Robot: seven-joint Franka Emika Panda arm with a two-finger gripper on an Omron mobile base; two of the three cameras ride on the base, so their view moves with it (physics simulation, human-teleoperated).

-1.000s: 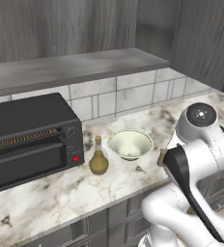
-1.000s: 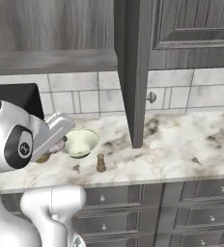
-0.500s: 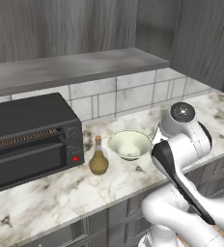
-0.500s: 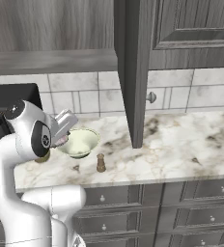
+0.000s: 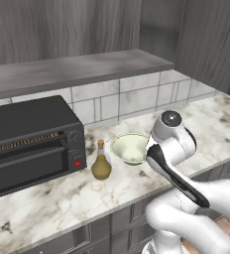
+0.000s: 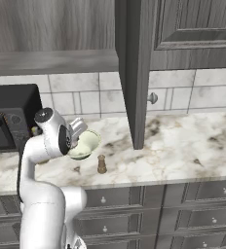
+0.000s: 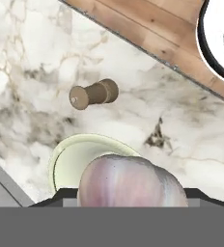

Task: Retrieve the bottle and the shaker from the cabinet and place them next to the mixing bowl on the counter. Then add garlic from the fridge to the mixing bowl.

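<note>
1. Since the earlier frames, the white arm has swung its hand in toward the pale cream mixing bowl (image 7: 87, 157); the olive glass bottle (image 5: 101, 161) and small brown wooden shaker (image 7: 94, 94) stand unmoved beside it.
2. Gripper (image 6: 80, 130) hangs part-open, clamped on a rounded pinkish-white garlic bulb (image 7: 131, 181).
3. Deciding relation: in the hand view, the bowl's opening lies directly beyond the garlic, shaker just beside.
4. Judgement: release remains.

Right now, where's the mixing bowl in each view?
Left base view: mixing bowl at centre, right of the bottle, partly behind the arm.
Right base view: left of centre, behind the shaker.
Hand view: bottom centre, garlic in front.
Shared landmark: marble counter.
</note>
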